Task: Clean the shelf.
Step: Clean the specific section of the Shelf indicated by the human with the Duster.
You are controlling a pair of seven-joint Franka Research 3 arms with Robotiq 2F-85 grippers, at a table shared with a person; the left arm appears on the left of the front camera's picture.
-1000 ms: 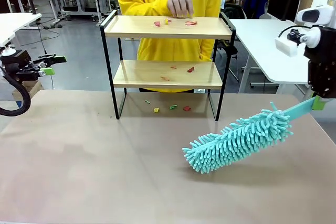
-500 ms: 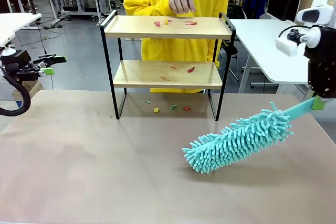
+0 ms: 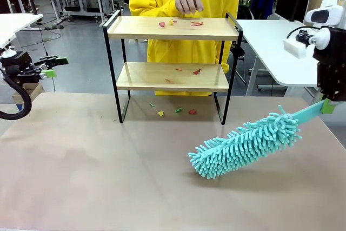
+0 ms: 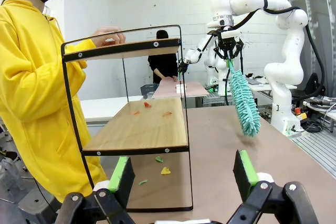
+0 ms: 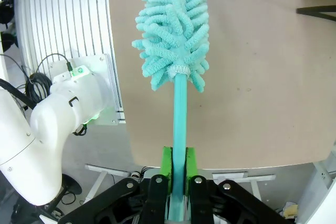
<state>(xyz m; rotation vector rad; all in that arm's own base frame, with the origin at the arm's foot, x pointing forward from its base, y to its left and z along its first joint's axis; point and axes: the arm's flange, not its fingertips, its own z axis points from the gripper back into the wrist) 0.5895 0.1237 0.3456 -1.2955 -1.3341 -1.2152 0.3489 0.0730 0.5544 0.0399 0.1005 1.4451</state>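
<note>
Shelf point(image 3: 135, 28) stands at the table's point(image 3: 81, 160) far side: two pale, smooth wooden boards in a thin black metal frame with raised end rails. Small red, yellow and green scraps point(image 3: 195, 24) dot both boards and the matte brown table beneath. Right end effector point(image 3: 326, 106) is clamped on the flat teal handle of a shaggy, noodle-piled duster point(image 3: 243, 144), whose head slants low over the table. Left end effector point(image 3: 54, 67) hangs spread wide and empty, well off to the left. A person's hand point(image 3: 189, 1) hovers above the top board.
</note>
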